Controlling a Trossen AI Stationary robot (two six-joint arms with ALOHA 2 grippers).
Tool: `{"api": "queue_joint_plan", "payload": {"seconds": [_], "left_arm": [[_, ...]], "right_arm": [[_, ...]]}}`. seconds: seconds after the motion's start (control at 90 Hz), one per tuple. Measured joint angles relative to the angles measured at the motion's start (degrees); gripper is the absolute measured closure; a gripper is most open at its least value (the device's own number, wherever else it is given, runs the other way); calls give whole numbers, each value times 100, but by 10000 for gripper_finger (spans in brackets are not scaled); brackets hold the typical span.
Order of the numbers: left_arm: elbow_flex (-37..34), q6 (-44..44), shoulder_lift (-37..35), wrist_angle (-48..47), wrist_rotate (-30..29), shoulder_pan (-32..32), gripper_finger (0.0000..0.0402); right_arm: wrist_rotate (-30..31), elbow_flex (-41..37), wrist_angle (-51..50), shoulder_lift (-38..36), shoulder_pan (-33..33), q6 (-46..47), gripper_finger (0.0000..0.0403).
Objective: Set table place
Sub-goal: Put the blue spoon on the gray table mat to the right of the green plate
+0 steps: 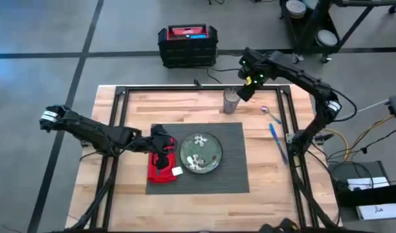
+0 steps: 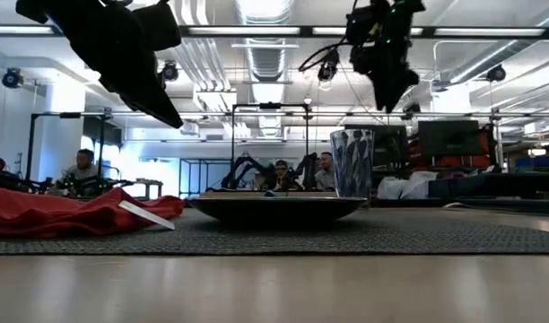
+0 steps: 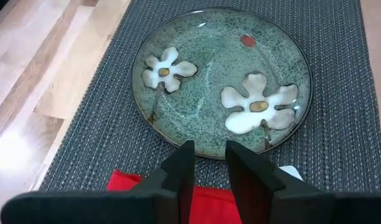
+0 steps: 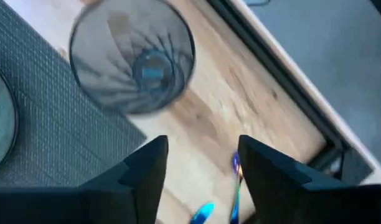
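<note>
setting the place, with the utensils not yet brought in.

my left hand (image 3: pixel 206 165) hovers over the red napkin (image 1: pixel 160 169) on the placemat (image 1: pixel 237 152), fingers nearly pressed together and holding nothing; the green plate (image 1: pixel 200 153) sits mid-mat. my right hand (image 4: pixel 200 165) hangs spread and empty above the glass (image 1: pixel 231 100) near the bench's (image 1: pixel 185 107) far edge. blue and purple utensils (image 1: pixel 275 136) lie by the right edge; next, i judge, my right hand must drop and pinch one.

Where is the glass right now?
In the high view the glass stands upright on bare table, just beyond the placemat's far right corner, near the right end effector.
</note>
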Motion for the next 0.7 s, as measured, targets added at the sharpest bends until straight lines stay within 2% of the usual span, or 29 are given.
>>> {"api": "queue_joint_plan", "payload": {"seconds": [0.233,0.456,0.7], "left_arm": [[0,4,0,0,1,0,324],[0,114,0,2,3,0,324],[0,151,0,7,3,0,324]], "right_arm": [[1031,-1400,388,-716,-14,801,192],[1006,-2720,825,-979,-111,1213,169],[1009,-3533,1182,-917,-130,1340,155]]}}
